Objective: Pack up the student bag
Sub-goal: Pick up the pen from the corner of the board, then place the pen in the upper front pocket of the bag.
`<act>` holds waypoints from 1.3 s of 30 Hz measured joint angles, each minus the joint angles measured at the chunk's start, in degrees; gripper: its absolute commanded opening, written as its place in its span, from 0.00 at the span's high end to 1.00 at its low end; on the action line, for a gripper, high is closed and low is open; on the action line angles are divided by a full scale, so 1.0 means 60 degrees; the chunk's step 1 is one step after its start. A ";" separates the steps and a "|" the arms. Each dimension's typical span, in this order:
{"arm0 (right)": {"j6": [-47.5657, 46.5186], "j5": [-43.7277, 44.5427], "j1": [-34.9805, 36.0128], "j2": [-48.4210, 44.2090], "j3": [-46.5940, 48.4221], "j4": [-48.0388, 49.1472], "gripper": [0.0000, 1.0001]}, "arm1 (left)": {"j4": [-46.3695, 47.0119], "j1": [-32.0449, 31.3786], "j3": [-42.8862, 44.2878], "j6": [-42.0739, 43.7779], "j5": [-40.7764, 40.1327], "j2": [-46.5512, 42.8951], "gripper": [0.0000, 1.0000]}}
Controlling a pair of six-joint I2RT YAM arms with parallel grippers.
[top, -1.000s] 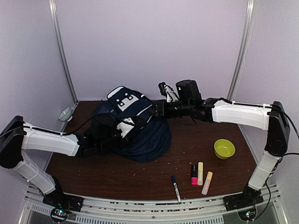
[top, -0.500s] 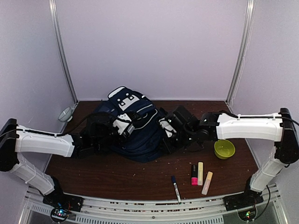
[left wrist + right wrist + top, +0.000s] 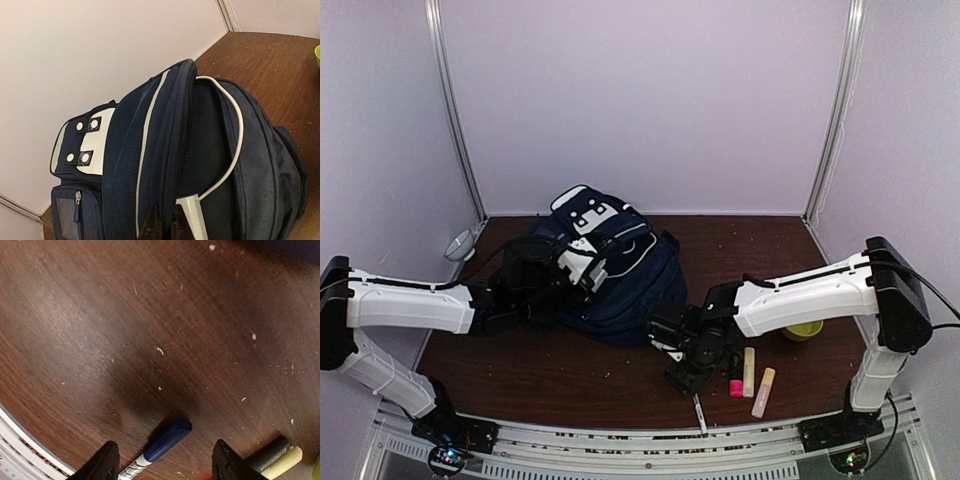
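The student bag [image 3: 620,285], navy with white trim and a white patch, lies at the table's back left. In the left wrist view the bag [image 3: 165,130] fills the frame with its main zip gaping. My left gripper [image 3: 586,266] [image 3: 165,227] is shut on the fabric edge beside that zip. Low over the front of the table, my right gripper [image 3: 688,378] [image 3: 167,460] stands open. A blue-capped white marker [image 3: 700,410] [image 3: 167,440] lies on the wood between its fingers [image 3: 107,460], untouched.
A pink highlighter [image 3: 735,385], a yellow one [image 3: 749,370] and a peach one [image 3: 763,392] lie right of the marker. A green bowl [image 3: 808,329] peeks from behind the right forearm. A small pale object [image 3: 460,245] sits in the back left corner.
My right arm swung from over the bag's right side down to the front of the table over the marker, its jaws widening. My left gripper shut on the bag's zip edge.
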 measured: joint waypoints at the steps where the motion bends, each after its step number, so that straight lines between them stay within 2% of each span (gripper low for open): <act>1: 0.0007 -0.0015 0.0000 0.0120 0.0004 -0.0047 0.44 | -0.0029 0.0000 0.0000 -0.0007 -0.0011 -0.0018 1.00; 6: -0.0015 -0.0076 -0.0004 0.0659 0.0076 -0.0364 0.56 | -0.0087 0.0000 0.0004 -0.0033 -0.0015 -0.0026 1.00; 11: -0.0087 -0.0441 -0.0025 0.0721 0.0091 -0.0397 0.94 | -0.0095 0.0000 0.0018 -0.0047 -0.0022 -0.0026 1.00; 13: -0.0098 -0.0583 -0.0055 0.0736 0.0102 -0.0379 1.00 | -0.0102 0.0000 0.0018 -0.0055 -0.0022 -0.0026 1.00; 21: -0.0204 -0.0758 -0.1035 0.0466 0.0000 -0.0127 1.00 | -0.0233 0.0022 0.0022 -0.0117 -0.0022 -0.0168 1.00; 26: -0.0182 -0.1446 -0.1840 -0.0444 0.0255 0.0648 1.00 | -0.0331 0.0055 0.0022 -0.0189 -0.0011 -0.0270 1.00; 28: 0.0062 -0.2269 -0.2153 -0.0914 0.0546 0.1628 1.00 | -0.0393 0.0055 0.0051 -0.0215 -0.0011 -0.0277 1.00; 32: 0.1359 -0.3887 -0.2616 -0.1432 0.0787 0.4648 1.00 | -0.0535 0.0062 0.0076 -0.0277 -0.0004 -0.0350 1.00; 37: 0.3446 -0.4677 -0.2980 -0.0437 0.1836 0.7471 1.00 | -0.0878 0.0113 0.0073 -0.0328 -0.0007 -0.0834 1.00; 39: 0.4207 -0.4761 -0.3144 -0.0080 0.1756 0.8324 1.00 | -0.1009 0.0157 0.0073 -0.0346 -0.0011 -0.0980 1.00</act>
